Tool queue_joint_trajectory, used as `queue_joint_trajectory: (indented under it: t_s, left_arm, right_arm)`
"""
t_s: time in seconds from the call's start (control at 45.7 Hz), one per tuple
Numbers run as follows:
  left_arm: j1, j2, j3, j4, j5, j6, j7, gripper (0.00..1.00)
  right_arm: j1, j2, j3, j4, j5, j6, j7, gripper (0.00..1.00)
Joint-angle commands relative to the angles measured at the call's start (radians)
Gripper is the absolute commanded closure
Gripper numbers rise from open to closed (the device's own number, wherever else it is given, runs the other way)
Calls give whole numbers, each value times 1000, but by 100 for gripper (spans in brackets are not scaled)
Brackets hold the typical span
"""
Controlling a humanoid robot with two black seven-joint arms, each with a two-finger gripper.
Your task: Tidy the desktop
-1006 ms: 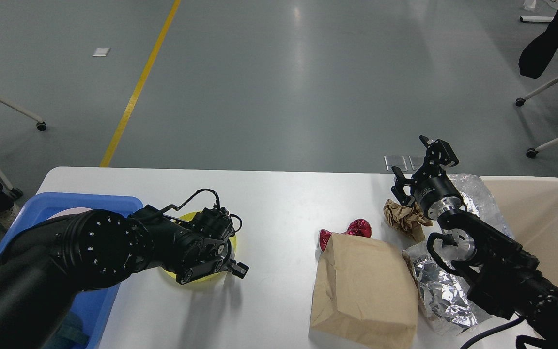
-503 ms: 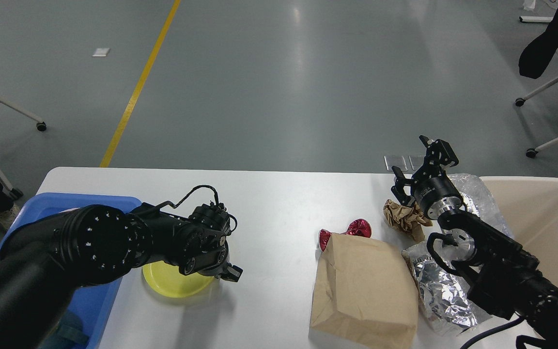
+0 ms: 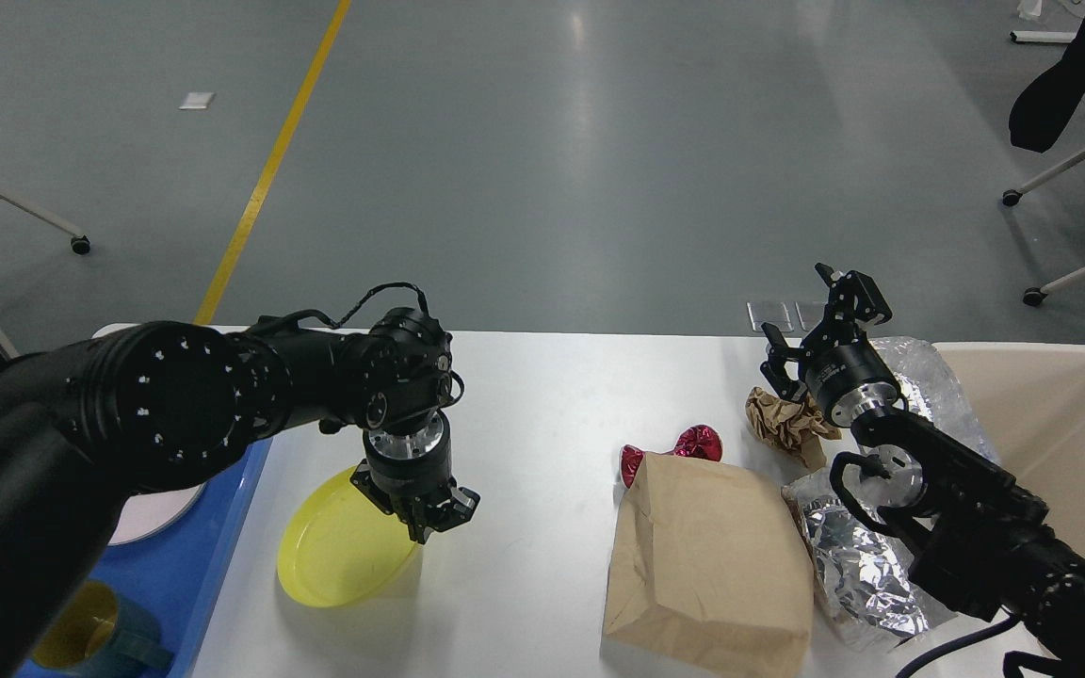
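The white desktop [image 3: 542, 395] fills the lower part of the head view. My left gripper [image 3: 428, 520] points down at the desktop's left-middle, shut on the right rim of a yellow plate [image 3: 340, 556]. The plate looks tilted, with its shadow on the desktop below it. My right gripper [image 3: 804, 311] stands open at the far right, just above and behind a crumpled brown paper ball [image 3: 787, 422], with nothing between its fingers.
A blue tray [image 3: 227, 537] at the left edge holds a white plate [image 3: 152, 508] and a cup [image 3: 81, 633]. A brown paper bag [image 3: 712, 565], a red foil wrapper [image 3: 693, 443] and silver foil [image 3: 849, 560] lie right of centre. A cream bin [image 3: 1051, 424] stands far right.
My left arm has lifted and swung upright, and the yellow plate has moved with it toward the near edge. The right arm has not moved.
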Motion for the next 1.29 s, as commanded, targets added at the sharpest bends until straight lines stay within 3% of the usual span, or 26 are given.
queue_joint_trajectory:
  t_s: [0.0,0.59,0.678,0.787,0.94,1.268]
  left_arm:
    - [-67,21,1,-3,-83,-7,-4,100]
    - [-97,64,12,-7,-134,-7,-11,99]
    - [-100,66,15,-15,-131,-7,-8,86]
    - [-113,67,24,-42,-134,-7,-13,46]
    - [-164,84,26,-70,-134,-7,-10,11]
    - [-392,129,73,-265,-134,-7,-10,5]
  right_arm:
    - [-1,0,-1,0,1,0,0,0]
    - [1,0,-1,2,1,0,0,0]
    - [1,0,1,2,-1,0,0,0]
    - [-1,0,-1,2,1,0,0,0]
    - [-1,0,1,2,1,0,0,0]
    - [-1,0,1,0,1,0,0,0]
